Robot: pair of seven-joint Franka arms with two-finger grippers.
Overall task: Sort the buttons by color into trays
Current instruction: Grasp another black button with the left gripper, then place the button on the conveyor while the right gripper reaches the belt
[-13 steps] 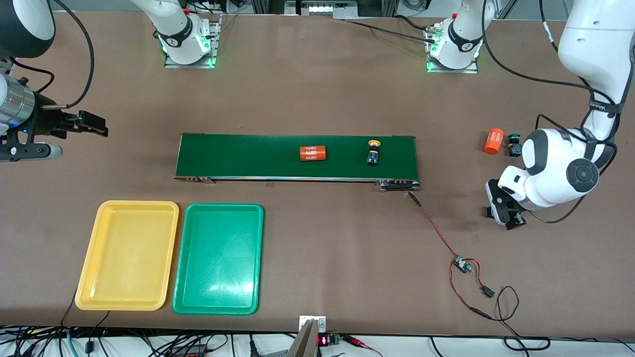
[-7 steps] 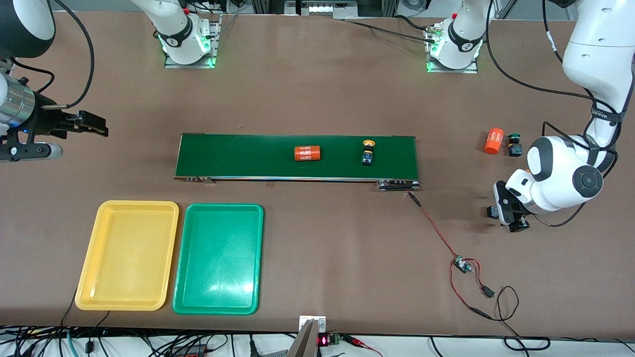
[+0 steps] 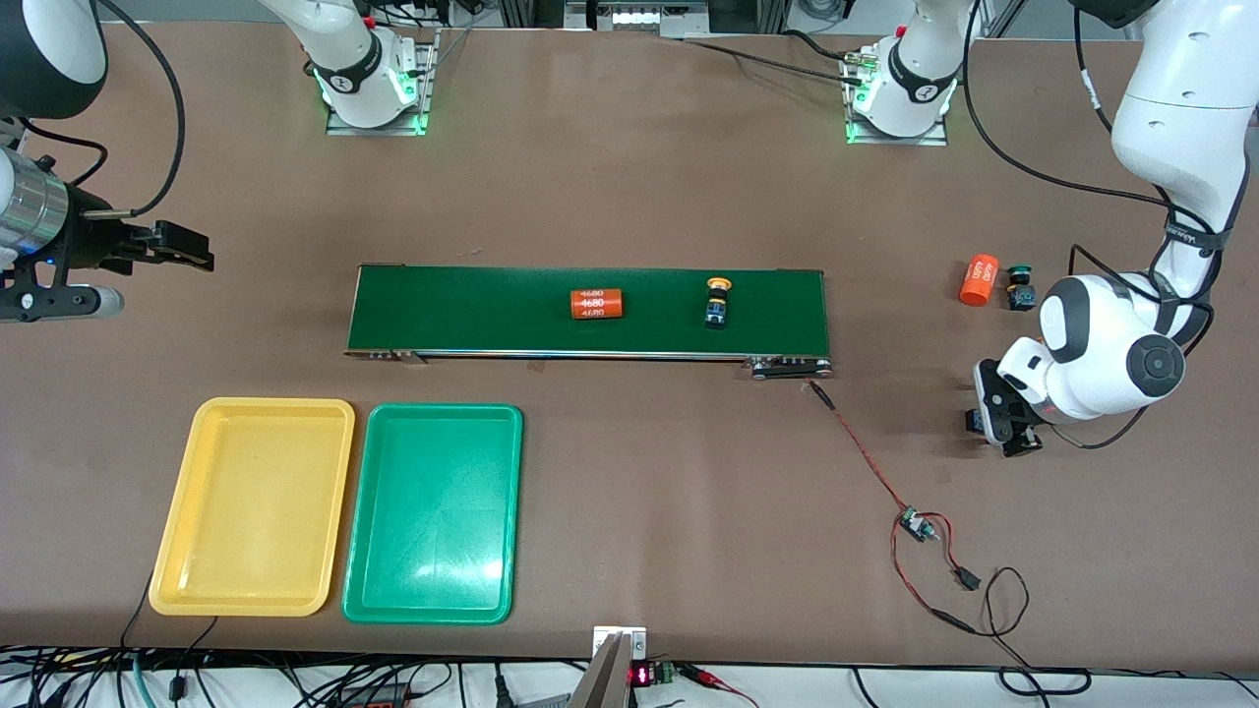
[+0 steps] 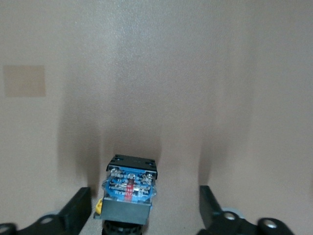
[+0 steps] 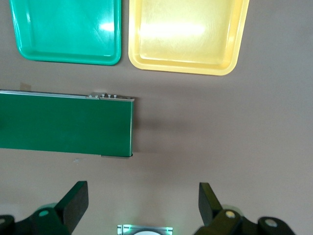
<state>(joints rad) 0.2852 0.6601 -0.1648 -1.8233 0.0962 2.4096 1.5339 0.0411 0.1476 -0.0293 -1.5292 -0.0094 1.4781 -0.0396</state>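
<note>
- Left end effector (image 4: pixel 145 215) is low over the table (image 3: pixel 629 177) at the left arm's end, nearer the front camera than the belt's end; fingers (image 4: pixel 78 210) spread wide, nothing clamped yet
- Key relation: a button (image 4: pixel 129 188) lies on the table right between those fingers, blue-and-black terminal end pointing away from the wrist cam, cap end tucked under the cam edge; a yellow bit shows at its side, so prob. a yellow-cap one, can't confirm
- Its long axis runs along the gap, across the closing direction, so the pads would meet the body's flat sides; it sits closer to one finger than the other, so it may slide a bit on closing (my guess)
- Right end effector (image 5: pixel 142 205) is up in the air at the right arm's end, wide, holding nothing; that arm waits. Its cam looks down on the conveyor belt (image 5: pixel 66 122), yellow tray (image 5: pixel 188 63) and green tray (image 5: pixel 68 54)
- Both trays are bare, side by side, nearer the front camera than the belt, toward the right arm's end; well apart from the left end effector
- Other buttons: yellow-cap one (image 3: pixel 717 303) on the belt beside an orange cylinder (image 3: pixel 598 304); green-cap one (image 3: pixel 1019 285) on the table just beside a second orange cylinder (image 3: pixel 977 279)
- Left arm is clearly nearer for this pick; nothing sorted so far
</note>
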